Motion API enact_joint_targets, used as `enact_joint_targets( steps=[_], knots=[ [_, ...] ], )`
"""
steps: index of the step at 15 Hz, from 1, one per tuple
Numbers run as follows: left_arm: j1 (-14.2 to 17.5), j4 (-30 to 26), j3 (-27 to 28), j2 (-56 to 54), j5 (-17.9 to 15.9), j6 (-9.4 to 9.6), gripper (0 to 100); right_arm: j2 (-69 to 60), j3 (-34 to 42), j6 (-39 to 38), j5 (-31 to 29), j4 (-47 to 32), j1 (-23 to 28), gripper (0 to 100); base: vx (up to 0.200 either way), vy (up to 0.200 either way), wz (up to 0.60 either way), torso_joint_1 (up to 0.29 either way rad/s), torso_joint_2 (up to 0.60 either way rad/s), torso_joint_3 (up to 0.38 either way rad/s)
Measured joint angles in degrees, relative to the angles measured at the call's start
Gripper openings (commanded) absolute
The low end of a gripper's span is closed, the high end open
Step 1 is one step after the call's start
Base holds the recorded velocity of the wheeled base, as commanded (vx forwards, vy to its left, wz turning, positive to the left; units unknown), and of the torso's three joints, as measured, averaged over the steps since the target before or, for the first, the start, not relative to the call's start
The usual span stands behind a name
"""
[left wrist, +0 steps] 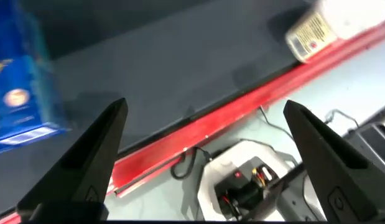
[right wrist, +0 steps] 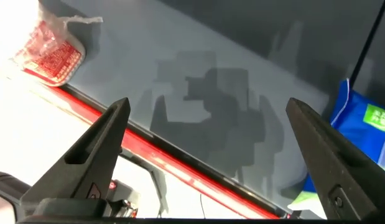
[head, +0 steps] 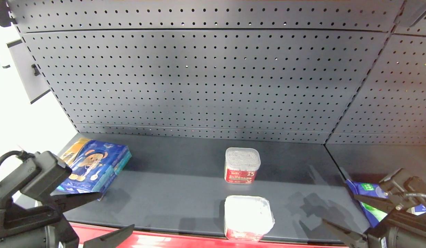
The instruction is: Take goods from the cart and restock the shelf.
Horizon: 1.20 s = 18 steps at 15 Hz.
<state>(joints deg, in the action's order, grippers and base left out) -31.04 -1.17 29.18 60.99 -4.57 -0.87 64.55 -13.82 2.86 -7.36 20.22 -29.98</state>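
Between placements at the dark grey metal shelf (head: 178, 193)
Left gripper (head: 116, 210) and right gripper (head: 338, 209), in the lower corners, are hovering spread apart and empty; the next move is likely fetching more stock.

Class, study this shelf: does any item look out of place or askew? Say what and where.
The front tub sits at the front lip of the shelf, seemingly overhanging the red edge strip, unlike the tub behind it. The blue box at the left lies skewed to the shelf edge.
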Motion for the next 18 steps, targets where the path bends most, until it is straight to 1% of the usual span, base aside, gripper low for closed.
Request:
enact_joint_targets(
  steps=[2, 5, 6, 7, 8, 11, 13, 16, 18],
  knots=[
    [-1.6, 0.0, 0.3, 1.4, -0.1, 0.05, 100, -0.8, 0.4, 0.1, -0.5, 0.0, 0.1, 100, 0.0, 0.0, 0.0, 0.0, 0.0, 0.0],
    [-3.6, 0.5, 1.9, 3.7, 0.0, -0.41, 100, -2.3, 0.8, 0.1, -2.2, -0.1, 0.1, 100, 0.0, 0.0, 0.0, 0.0, 0.0, 0.0],
    [-3.8, 0.5, 2.0, 4.1, 0.0, -0.9, 100, -2.3, 0.3, 0.2, -2.2, -0.1, 0.1, 100, 0.0, 0.0, 0.0, 0.0, 0.0, 0.0],
    [-3.8, 0.5, 2.1, 4.3, 0.0, -1.8, 100, -1.9, -0.2, 0.4, -2.2, -0.1, 0.1, 100, 0.0, 0.0, 0.0, 0.0, 0.0, 0.0],
    [-3.9, 0.6, 2.2, 4.5, 0.1, -2.11, 100, -1.2, -1.1, 0.7, -2.2, 0.0, 0.0, 100, 0.0, 0.0, 0.0, 0.0, 0.0, 0.0],
    [-3.5, 0.5, 2.7, 5.0, 0.5, -2.36, 100, 2.3, -2.9, 0.6, -2.0, 0.2, -0.7, 100, 0.0, 0.0, 0.0, 0.0, 0.0, 0.0],
    [-1.7, 0.5, 3.2, 5.3, 1.3, -2.46, 100, 5.7, -3.5, -0.8, -1.8, 0.3, -2.4, 100, 0.0, 0.0, 0.0, 0.0, 0.0, 0.0],
    [-1.0, 0.5, 3.4, 5.9, 1.7, -2.39, 100, 10.2, -5.3, -3.4, -1.0, 0.4, -4.1, 100, 0.0, 0.0, 0.0, 0.0, 0.0, 0.0],
    [-0.9, 0.5, 3.7, 6.3, 3.8, -2.36, 100, 12.8, -6.2, -3.6, -0.5, 0.4, -4.4, 100, 0.0, 0.0, 0.0, 0.0, 0.0, 0.0]
  ],
)
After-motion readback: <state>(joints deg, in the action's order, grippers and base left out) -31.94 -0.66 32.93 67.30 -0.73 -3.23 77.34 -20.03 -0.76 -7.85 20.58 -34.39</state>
